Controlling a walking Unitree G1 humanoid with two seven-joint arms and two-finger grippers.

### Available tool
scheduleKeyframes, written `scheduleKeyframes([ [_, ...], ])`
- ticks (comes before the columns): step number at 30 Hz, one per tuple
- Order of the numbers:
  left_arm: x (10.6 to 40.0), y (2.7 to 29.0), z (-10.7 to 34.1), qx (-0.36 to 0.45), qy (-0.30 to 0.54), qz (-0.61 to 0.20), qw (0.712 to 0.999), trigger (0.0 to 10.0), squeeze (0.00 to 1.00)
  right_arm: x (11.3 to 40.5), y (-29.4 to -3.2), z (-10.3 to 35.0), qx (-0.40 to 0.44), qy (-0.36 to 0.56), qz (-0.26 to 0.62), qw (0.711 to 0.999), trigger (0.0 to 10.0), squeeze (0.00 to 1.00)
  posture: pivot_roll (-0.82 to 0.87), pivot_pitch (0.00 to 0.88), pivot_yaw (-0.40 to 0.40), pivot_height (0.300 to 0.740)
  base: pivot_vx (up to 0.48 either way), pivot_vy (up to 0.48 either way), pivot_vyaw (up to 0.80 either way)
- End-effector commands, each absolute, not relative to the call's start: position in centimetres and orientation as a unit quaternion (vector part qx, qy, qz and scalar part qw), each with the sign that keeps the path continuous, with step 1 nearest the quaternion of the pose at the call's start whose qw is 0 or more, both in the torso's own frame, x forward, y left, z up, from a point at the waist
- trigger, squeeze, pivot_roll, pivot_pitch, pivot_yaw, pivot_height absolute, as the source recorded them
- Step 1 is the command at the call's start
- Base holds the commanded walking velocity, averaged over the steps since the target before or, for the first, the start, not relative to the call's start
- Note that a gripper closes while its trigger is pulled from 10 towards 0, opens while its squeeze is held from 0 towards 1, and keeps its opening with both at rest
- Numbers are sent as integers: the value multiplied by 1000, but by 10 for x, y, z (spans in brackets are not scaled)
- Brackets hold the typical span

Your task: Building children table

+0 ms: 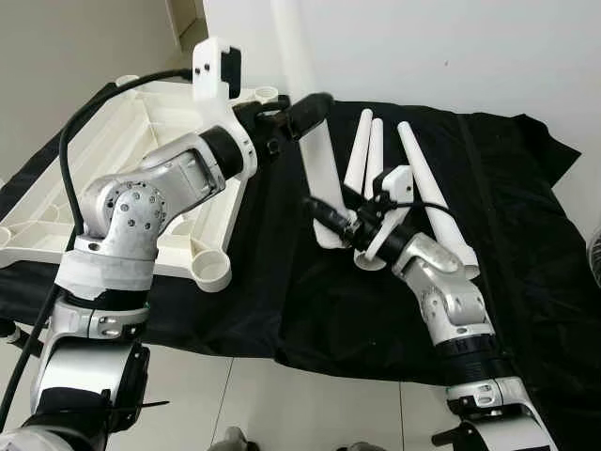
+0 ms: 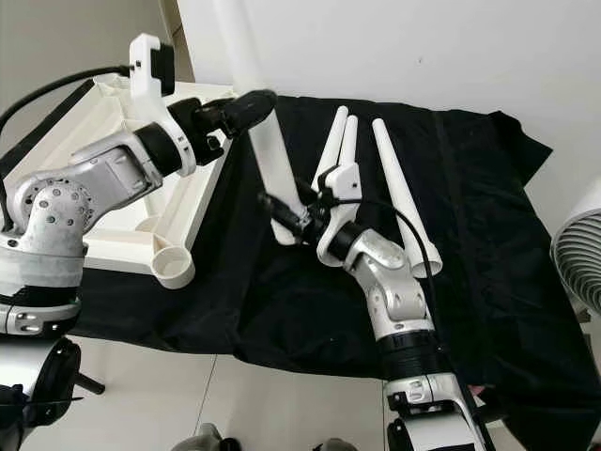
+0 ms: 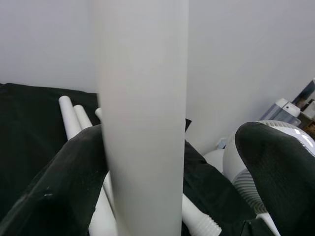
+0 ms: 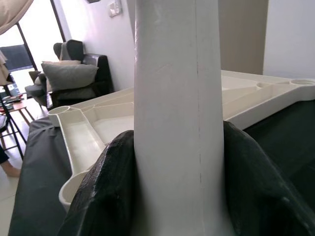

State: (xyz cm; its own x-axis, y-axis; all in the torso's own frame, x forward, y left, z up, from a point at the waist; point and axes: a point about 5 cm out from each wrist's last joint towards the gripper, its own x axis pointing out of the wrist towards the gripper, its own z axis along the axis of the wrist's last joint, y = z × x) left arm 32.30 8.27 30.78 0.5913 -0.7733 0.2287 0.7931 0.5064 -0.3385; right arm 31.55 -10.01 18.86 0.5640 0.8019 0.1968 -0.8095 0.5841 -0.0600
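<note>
A white table leg [image 1: 319, 169] is held tilted above the black cloth, its wide end down. My right gripper [image 1: 326, 214] is shut on its lower part, with both fingers [image 4: 103, 187] pressed against it. My left gripper [image 1: 313, 108] is open around the leg higher up. One left finger [image 3: 69, 182] touches the leg and the other stands well away from it. The white table top [image 1: 113, 169] lies upside down at the left, with round sockets [image 1: 214, 272] at its corners. Three more white legs [image 1: 427, 188] lie on the cloth behind my right arm.
A black cloth [image 1: 526, 244] covers the work table under the parts. A white wall rises right behind it. A white fan [image 2: 582, 254] stands at the right edge of the cloth. Pale floor tiles [image 1: 310, 409] lie in front of me.
</note>
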Motion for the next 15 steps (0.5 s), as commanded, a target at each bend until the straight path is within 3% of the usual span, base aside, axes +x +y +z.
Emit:
scheduleKeyframes([
  [1, 301, 73, 319, -187, -67, -644, 739, 10000, 0, 309, -96, 193, 2, -120, 479, 870, 10000, 0, -74, 47, 52, 740, 0, 0, 0],
  [9, 306, 77, 325, -189, -67, -644, 738, 10000, 0, 303, -93, 189, -5, -116, 492, 863, 10000, 0, -76, 48, 60, 740, 0, 0, 0],
  [10, 306, 77, 325, -189, -67, -643, 739, 7569, 0, 303, -94, 189, -4, -117, 490, 864, 10000, 0, -75, 50, 59, 740, 0, 0, 0],
  [11, 307, 77, 326, -192, -67, -642, 740, 0, 0, 304, -94, 189, -4, -118, 488, 865, 10000, 0, -75, 50, 59, 740, 0, 0, 0],
  [15, 308, 78, 328, -205, -71, -639, 738, 0, 0, 306, -95, 190, -4, -117, 478, 870, 10000, 0, -75, 52, 59, 740, 0, 0, 0],
])
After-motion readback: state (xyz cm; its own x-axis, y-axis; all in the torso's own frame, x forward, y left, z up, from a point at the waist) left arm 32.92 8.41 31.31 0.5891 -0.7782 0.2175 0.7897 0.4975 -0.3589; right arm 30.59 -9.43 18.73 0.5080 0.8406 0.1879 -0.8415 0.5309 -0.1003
